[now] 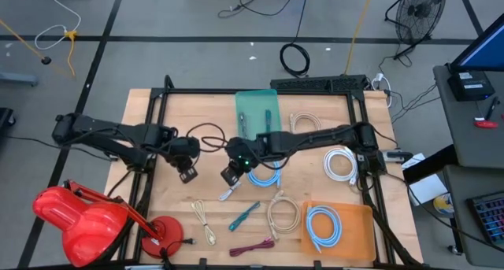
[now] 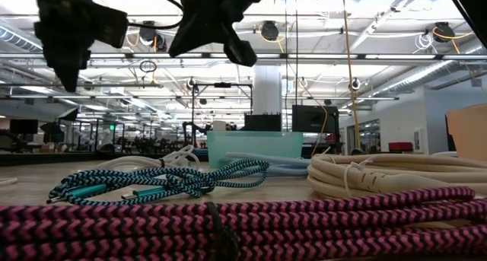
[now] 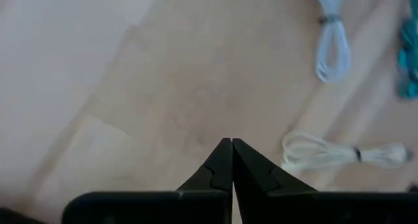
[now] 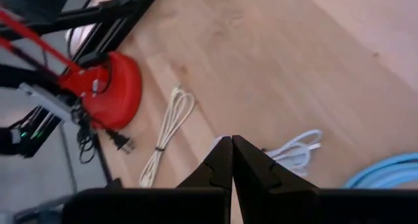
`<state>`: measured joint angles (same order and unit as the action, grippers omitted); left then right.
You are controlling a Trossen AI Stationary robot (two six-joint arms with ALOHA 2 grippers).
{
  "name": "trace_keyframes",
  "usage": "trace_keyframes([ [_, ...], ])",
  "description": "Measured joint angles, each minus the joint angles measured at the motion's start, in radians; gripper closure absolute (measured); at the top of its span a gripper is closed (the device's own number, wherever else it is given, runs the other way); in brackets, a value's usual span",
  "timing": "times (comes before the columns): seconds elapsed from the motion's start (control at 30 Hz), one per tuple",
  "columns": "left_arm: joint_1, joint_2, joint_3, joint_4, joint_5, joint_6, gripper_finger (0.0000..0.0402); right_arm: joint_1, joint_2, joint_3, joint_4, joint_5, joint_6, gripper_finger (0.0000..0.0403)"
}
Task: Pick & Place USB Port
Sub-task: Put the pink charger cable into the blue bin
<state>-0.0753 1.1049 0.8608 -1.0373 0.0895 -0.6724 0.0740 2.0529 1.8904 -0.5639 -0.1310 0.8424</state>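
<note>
Wrist views show both arms' fingers [image 3: 231, 160] [image 4: 231, 157] pressed together, empty, their bases cut off.

Low view: both arms cut off by top edge, only dark undersides show. Pink braided cable [image 2: 228, 219] runs off both sides, blurred up close. Orange tray [image 1: 339, 227] hides only a small part of tabletop [image 1: 197, 120] under it. Left wrist view: teal cable [image 3: 408, 61] cut by edge, white cable bundle [image 3: 339, 152] blurred; connector types too small to tell.

Both arms reach inward, left gripper [image 1: 188, 175] and right gripper [image 1: 230, 175] fingers closed, empty.
</note>
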Motion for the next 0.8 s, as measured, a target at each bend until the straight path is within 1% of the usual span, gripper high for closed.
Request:
trace_keyframes([
  [0.1,-0.052,0.0,0.0,0.004,0.02,0.011,0.0399,0.013,0.0,0.0,0.024,-0.022,-0.018,0.0403],
  [0.2,-0.112,0.0,0.0,0.04,0.025,0.023,0.0393,0.026,0.0,0.0,0.022,-0.055,-0.046,0.0403],
  [0.4,-0.243,0.0,0.0,0.215,0.061,0.068,0.0397,0.062,0.0,0.0,0.022,-0.129,-0.082,0.0403],
  [0.53,-0.312,0.0,0.0,0.314,0.062,0.081,0.0391,0.088,-0.007,0.0,0.017,-0.14,-0.093,0.0403],
  [0.6,-0.334,0.0,0.0,0.344,0.039,0.083,0.0394,0.099,-0.015,0.0,0.014,-0.142,-0.139,0.0403],
  [0.67,-0.346,0.0,0.0,0.354,0.014,0.065,0.0399,0.107,-0.029,0.0,-0.002,-0.162,-0.219,0.0403],
  [0.8,-0.348,0.0,0.0,0.354,-0.012,0.037,0.0392,0.119,-0.066,0.0,-0.111,-0.188,-0.358,0.0403],
])
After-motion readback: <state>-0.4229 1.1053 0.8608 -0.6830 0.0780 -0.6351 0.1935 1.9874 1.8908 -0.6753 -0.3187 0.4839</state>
